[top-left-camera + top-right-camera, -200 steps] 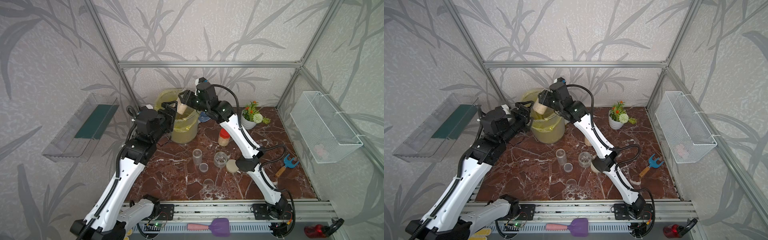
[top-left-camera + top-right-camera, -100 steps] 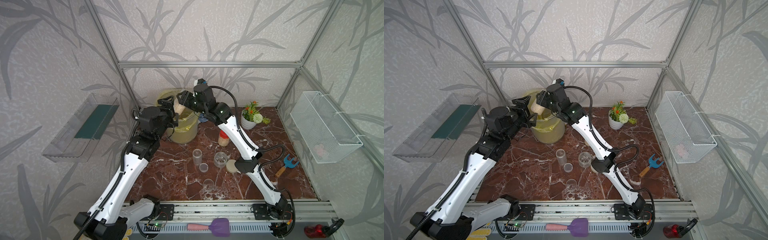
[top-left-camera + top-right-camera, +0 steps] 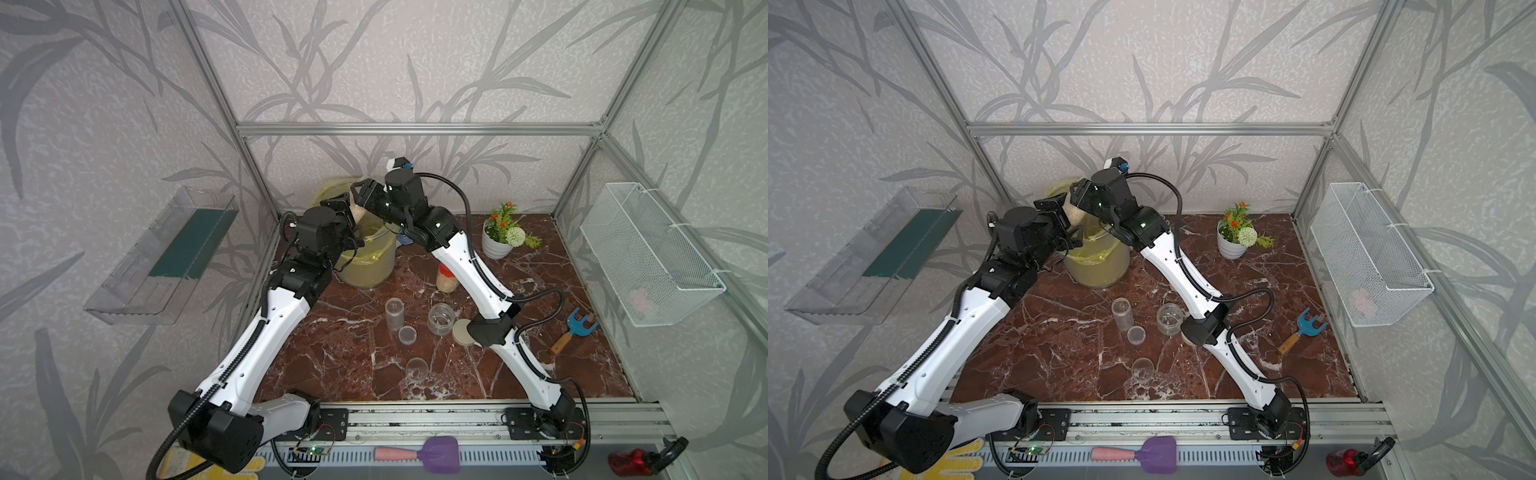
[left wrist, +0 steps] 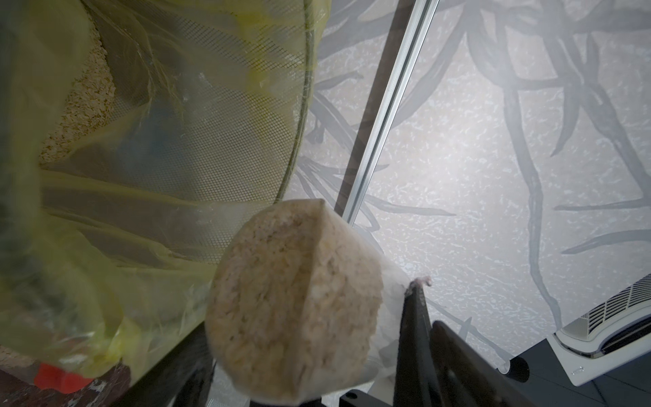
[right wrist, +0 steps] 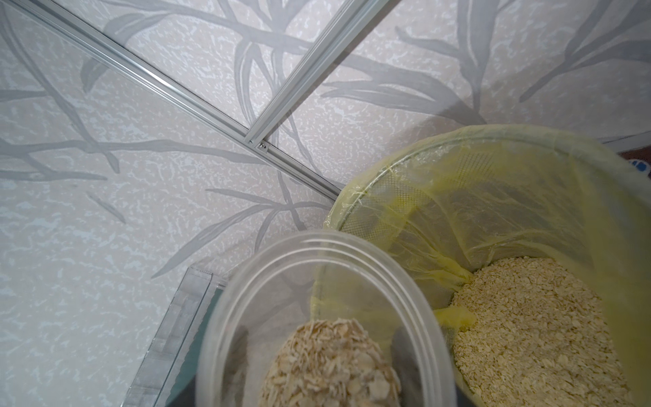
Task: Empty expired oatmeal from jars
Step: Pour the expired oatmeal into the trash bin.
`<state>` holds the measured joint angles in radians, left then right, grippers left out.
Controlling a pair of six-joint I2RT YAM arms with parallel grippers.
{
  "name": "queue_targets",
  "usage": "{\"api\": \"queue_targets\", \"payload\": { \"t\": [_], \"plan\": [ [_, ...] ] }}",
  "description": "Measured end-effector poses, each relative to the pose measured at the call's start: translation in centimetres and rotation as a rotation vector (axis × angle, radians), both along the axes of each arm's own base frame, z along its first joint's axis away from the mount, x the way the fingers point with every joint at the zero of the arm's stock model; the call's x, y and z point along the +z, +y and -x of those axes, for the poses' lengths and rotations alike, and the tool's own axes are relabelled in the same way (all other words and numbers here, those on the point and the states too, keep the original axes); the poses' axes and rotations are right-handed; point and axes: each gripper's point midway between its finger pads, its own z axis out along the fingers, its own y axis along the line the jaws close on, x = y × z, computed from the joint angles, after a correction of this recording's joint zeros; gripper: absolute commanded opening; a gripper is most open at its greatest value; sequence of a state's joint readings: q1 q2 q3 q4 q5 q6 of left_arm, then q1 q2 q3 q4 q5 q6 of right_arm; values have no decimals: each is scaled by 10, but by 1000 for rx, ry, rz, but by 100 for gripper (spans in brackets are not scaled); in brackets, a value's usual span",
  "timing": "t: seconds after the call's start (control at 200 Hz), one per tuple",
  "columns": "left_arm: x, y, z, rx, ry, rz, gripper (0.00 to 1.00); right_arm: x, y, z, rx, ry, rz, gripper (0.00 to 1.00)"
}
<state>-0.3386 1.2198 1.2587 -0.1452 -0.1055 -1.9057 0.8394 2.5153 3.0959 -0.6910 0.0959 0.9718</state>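
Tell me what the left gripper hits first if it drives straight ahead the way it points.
The jar: its full base sits between the open jaws of the left gripper, held by the right gripper. Contact would likely come almost at once; depth is hard to judge.

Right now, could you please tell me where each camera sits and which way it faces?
Top views: high over the front rail, looking down at the table; left arm and right arm show.
Left wrist: on the left arm, facing the held jar's base, the lined bin and wall; its jaws flank the jar.
Right wrist: on the right arm, facing the jar's open mouth and the bin's oatmeal; no robot part clear.
Shared: both wrist views show jar and bin.
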Motion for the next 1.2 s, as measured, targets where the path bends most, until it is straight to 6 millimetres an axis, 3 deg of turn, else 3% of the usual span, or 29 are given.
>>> {"api": "queue_targets", "payload": {
  "t": [0.19, 0.545, 0.795, 0.935, 1.2],
  "plan": [
    [0, 8, -5, 57, -4, 18, 89, 3, 6, 1, 7, -9, -25, 17],
    [-10, 8, -43, 115, -31, 110, 85, -1, 9, -3, 3, 0, -44, 16],
    [-11, 12, -49, 138, -68, 136, 85, -2, 11, -4, 6, 1, -52, 15],
    [-8, 15, -53, 150, -89, 157, 64, 2, 11, -6, -1, 5, -87, 15],
    [3, 16, -57, 152, -138, 185, 38, 10, 10, -8, -8, 11, -142, 16]
  ]
}}
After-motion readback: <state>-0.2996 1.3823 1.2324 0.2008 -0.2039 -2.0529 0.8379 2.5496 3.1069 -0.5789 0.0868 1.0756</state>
